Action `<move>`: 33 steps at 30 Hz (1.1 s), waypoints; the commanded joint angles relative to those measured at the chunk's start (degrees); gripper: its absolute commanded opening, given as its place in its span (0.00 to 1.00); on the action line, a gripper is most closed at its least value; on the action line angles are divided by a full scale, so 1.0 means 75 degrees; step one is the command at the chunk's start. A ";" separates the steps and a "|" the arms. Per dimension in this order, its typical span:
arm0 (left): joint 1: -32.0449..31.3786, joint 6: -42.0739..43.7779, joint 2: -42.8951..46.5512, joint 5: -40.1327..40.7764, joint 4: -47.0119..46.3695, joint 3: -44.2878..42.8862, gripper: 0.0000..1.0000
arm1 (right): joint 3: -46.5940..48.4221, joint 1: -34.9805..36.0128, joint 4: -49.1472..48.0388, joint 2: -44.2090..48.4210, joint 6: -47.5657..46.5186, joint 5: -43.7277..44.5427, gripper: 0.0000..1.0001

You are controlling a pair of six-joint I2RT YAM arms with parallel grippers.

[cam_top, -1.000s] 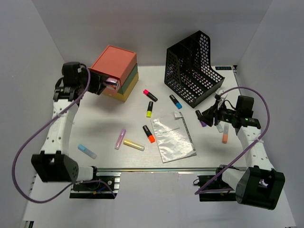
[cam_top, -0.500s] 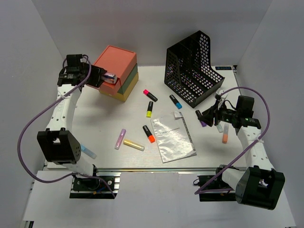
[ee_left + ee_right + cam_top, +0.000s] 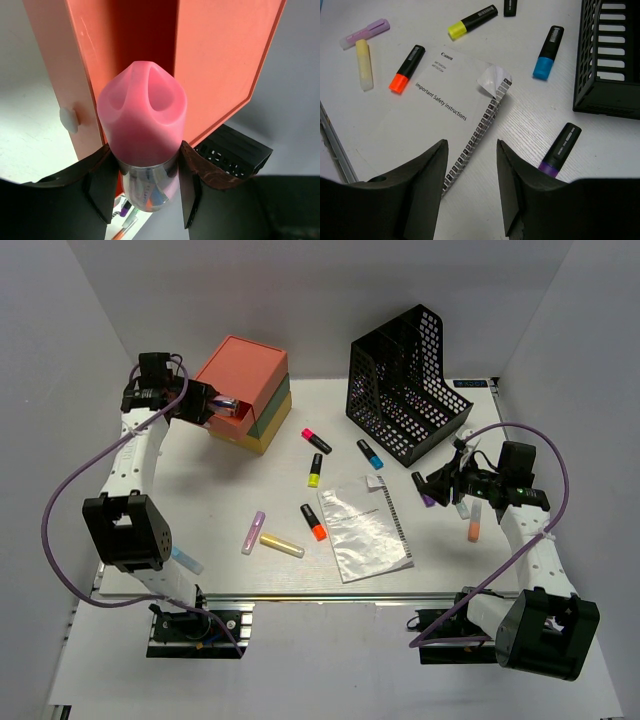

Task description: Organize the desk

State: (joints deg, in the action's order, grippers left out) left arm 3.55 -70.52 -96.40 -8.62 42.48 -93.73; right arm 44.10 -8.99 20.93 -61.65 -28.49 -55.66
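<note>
The white desk (image 3: pixel 215 502) holds scattered highlighters and a booklet (image 3: pixel 365 530). My left gripper (image 3: pixel 212 405) is shut on a pink-capped highlighter (image 3: pixel 142 115) with a shiny body. It holds the highlighter at the open top drawer of the stacked drawer box (image 3: pixel 243 392), whose coral wall (image 3: pixel 225 60) fills the left wrist view. My right gripper (image 3: pixel 442 483) is open and empty above the desk, near a purple highlighter (image 3: pixel 560 149) and right of the booklet's edge (image 3: pixel 470 150).
A black mesh file holder (image 3: pixel 408 385) stands at the back right. Pink (image 3: pixel 316 438), yellow (image 3: pixel 314 470), blue (image 3: pixel 370 454), orange (image 3: pixel 314 522), lilac (image 3: pixel 253 532), pale yellow (image 3: pixel 282 544) and light blue (image 3: pixel 183 558) highlighters lie loose. A pale orange one (image 3: pixel 474 524) lies under the right arm.
My left arm has swung its elbow back and left and carried the pink highlighter down to the top drawer opening. The right arm has not moved.
</note>
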 commanded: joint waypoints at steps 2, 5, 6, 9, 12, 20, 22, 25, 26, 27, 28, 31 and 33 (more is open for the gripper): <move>0.0030 0.0016 0.0021 -0.0092 -0.0109 -0.0416 0.30 | -0.0055 -0.0066 -0.0048 -0.0030 -0.0069 -0.0161 0.49; 0.0030 0.0016 0.0021 -0.0163 -0.0191 -0.0498 0.52 | -0.0055 -0.0066 -0.0037 -0.0054 -0.0069 -0.0184 0.49; 0.0030 0.0016 0.0021 -0.0163 -0.0156 -0.0545 0.58 | -0.0044 -0.0090 -0.0036 -0.0054 -0.0080 -0.0184 0.49; 0.0030 0.0051 -0.0025 -0.0210 -0.0098 -0.0767 0.68 | -0.0032 -0.0090 -0.0025 -0.0030 -0.0092 -0.0196 0.49; 0.0030 0.0086 -0.0061 -0.0233 -0.0004 -0.0978 0.70 | -0.0044 -0.0090 -0.0025 -0.0030 -0.0092 -0.0184 0.50; 0.0030 0.0110 0.0184 -0.0432 -0.0038 -0.0816 0.57 | -0.0044 -0.0160 -0.0013 -0.0019 -0.0092 -0.0266 0.49; 0.0030 0.0227 0.0581 -0.0526 -0.0283 -0.0593 0.26 | -0.0044 -0.0183 -0.0013 -0.0019 -0.0092 -0.0278 0.49; 0.0030 0.0590 0.1109 -0.0632 -0.0647 0.0051 0.00 | -0.0055 -0.0195 -0.0001 -0.0019 -0.0104 -0.0290 0.49; 0.0030 0.0637 0.1494 -0.0620 -0.0706 0.0482 0.00 | -0.0055 -0.0195 -0.0001 -0.0019 -0.0104 -0.0290 0.49; 0.0030 0.0765 0.1707 -0.0620 -0.0788 0.0776 0.00 | -0.0044 -0.0195 -0.0001 -0.0019 -0.0115 -0.0290 0.49; 0.0030 0.0813 0.1883 -0.0666 -0.0905 0.1034 0.00 | -0.0044 -0.0184 0.0010 -0.0030 -0.0115 -0.0267 0.49; 0.0100 0.0965 0.2551 -0.0644 -0.0907 0.2019 0.00 | -0.0055 -0.0219 -0.0013 -0.0030 -0.0115 -0.0266 0.49; 0.0101 0.1035 0.2915 -0.0538 -0.0848 0.2626 0.00 | -0.0055 -0.0230 0.0010 -0.0054 -0.0104 -0.0266 0.49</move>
State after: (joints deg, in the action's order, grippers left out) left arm 3.81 -65.10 -78.43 -12.91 37.19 -78.52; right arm 44.10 -10.24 20.97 -61.71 -28.77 -56.31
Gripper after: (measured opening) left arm 0.020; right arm 0.493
